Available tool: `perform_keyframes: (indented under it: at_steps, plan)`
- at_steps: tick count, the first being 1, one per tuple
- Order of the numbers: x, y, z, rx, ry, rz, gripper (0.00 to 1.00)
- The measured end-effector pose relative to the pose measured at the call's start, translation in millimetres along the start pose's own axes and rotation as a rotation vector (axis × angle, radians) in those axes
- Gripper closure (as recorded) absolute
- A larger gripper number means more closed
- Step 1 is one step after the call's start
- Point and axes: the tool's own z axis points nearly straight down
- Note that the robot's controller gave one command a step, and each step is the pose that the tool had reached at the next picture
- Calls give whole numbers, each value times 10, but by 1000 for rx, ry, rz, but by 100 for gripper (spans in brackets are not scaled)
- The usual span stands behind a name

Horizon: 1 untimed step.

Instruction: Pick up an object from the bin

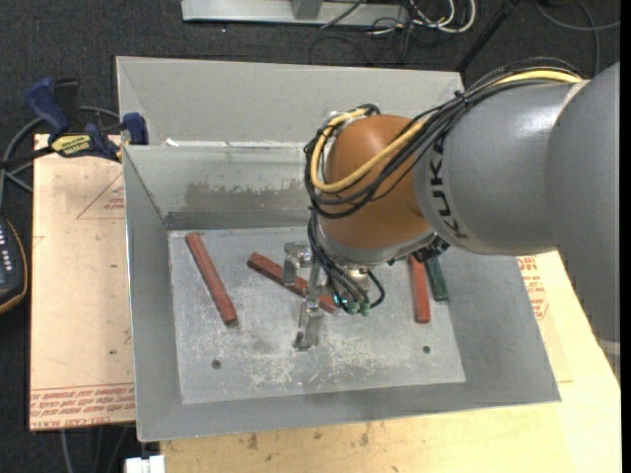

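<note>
Gripper (309, 315) of bare metal sits at the lower end of a flat reddish-brown stick (271, 267) on the scuffed grey bin (246, 363) floor; its opening cannot be told.

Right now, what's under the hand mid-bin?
A red-brown stick lies on the bin floor, its right end passing beneath the hand. How far it runs is covered, and the orange wrist cover hides the floor behind; anything there can't be seen.

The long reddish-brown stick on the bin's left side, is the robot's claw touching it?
No, the long reddish-brown stick lies flat by itself, apart from the gripper to its right.
</note>
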Motion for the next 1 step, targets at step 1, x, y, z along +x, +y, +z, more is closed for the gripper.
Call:
perform_keyframes:
  at_steps: [1]
  plan:
    - [-532, -252, 817, -1, -7, 184, 0]
